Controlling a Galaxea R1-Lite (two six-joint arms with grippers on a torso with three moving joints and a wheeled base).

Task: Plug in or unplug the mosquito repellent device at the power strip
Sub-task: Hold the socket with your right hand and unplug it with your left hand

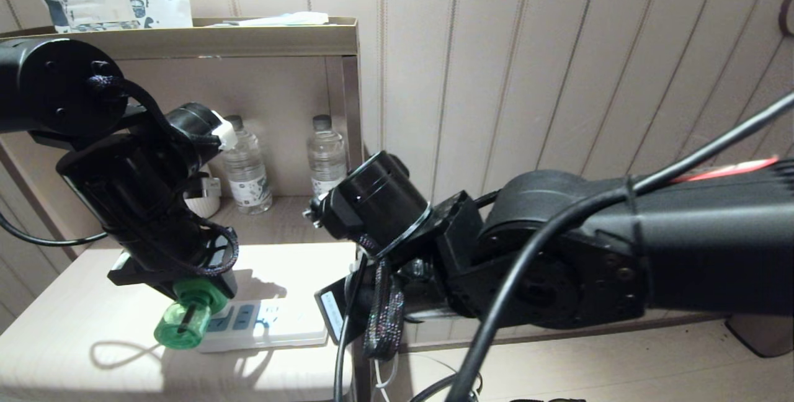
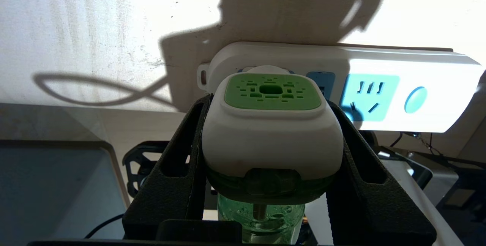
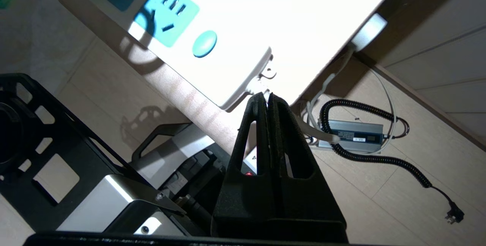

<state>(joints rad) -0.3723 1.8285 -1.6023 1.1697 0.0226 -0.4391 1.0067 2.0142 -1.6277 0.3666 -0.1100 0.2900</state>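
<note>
The step in hand looks like the moment at the socket itself: the left gripper (image 2: pixel 271 151) has its two black fingers clamped on the white rounded-square cap of the mosquito repellent device (image 2: pixel 271 132), a small translucent green liquid bottle with a green vented centre on top. In the head view the device (image 1: pixel 186 318) hangs at the gripper's 6 o'clock, over the left end of the long flat white power strip (image 1: pixel 273 321) with bluish outlets, which lies on the pale wooden table (image 1: pixel 62 327). Whether the prongs are seated cannot be told, since the device hides the socket behind it. The next move probably calls for a straight push or pull along the prong axis, without tilting. The right gripper (image 3: pixel 267 100), fingers pressed together and empty, hovers just beside the strip's cable end, at about 3 o'clock from the device, perhaps placed to steady the strip.
</note>
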